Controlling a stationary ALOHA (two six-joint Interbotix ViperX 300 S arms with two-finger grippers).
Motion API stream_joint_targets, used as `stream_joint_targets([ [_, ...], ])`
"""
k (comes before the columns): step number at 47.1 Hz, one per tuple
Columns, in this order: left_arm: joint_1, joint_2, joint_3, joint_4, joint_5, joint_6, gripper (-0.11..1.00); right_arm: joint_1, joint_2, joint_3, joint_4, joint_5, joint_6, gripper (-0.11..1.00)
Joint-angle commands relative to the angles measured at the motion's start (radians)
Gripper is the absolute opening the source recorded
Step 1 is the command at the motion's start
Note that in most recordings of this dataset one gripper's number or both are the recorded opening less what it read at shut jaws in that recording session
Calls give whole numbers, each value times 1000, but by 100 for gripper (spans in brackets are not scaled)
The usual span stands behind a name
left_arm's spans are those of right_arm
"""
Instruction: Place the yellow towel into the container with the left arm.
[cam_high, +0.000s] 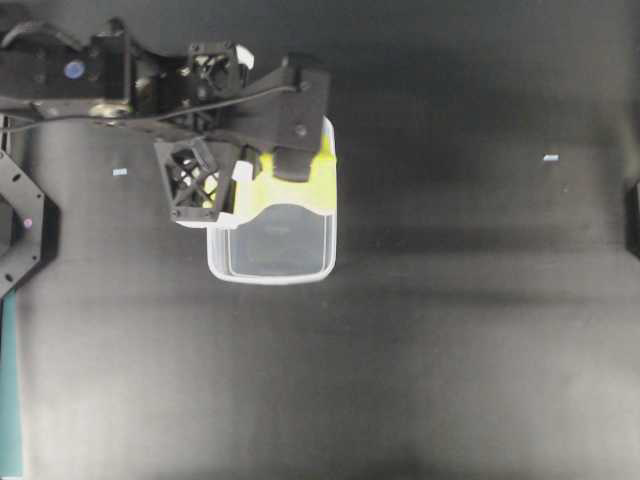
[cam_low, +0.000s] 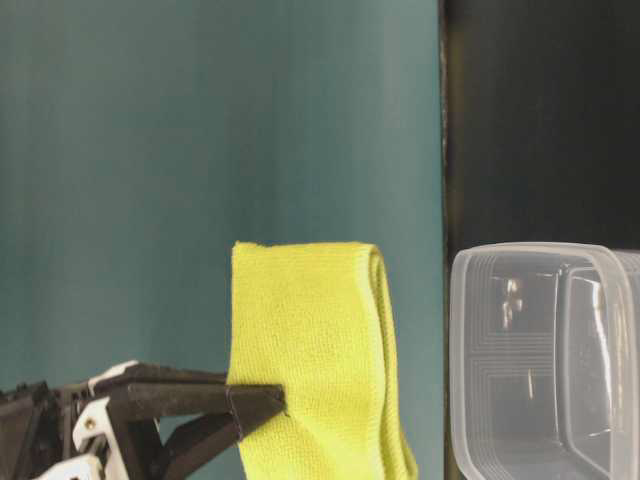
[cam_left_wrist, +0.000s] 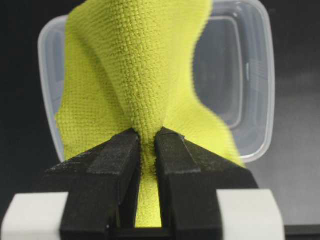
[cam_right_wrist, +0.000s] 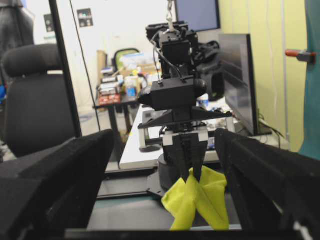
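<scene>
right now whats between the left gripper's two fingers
A pinched fold of the yellow towel fills the gap of the left gripper, as the left wrist view shows, with the container behind it.

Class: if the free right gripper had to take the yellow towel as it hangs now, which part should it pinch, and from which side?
Probably the loose lower flaps of the yellow towel, approached level from the right gripper's own side: they hang free below the left gripper, which pinches the bunched middle.
</scene>
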Motion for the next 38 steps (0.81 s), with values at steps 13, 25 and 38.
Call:
stream_joint_targets([
  [13,3,-8,29,3,-100,0,7,-2,17,-11,-2,-18,0,76],
  [25,9,15,86,3,-156,-11,7,-9,17,-11,-2,-21,3,76],
  [38,17,21,120,3,-167,-15,7,-9,17,-11,0,-26,3,76],
])
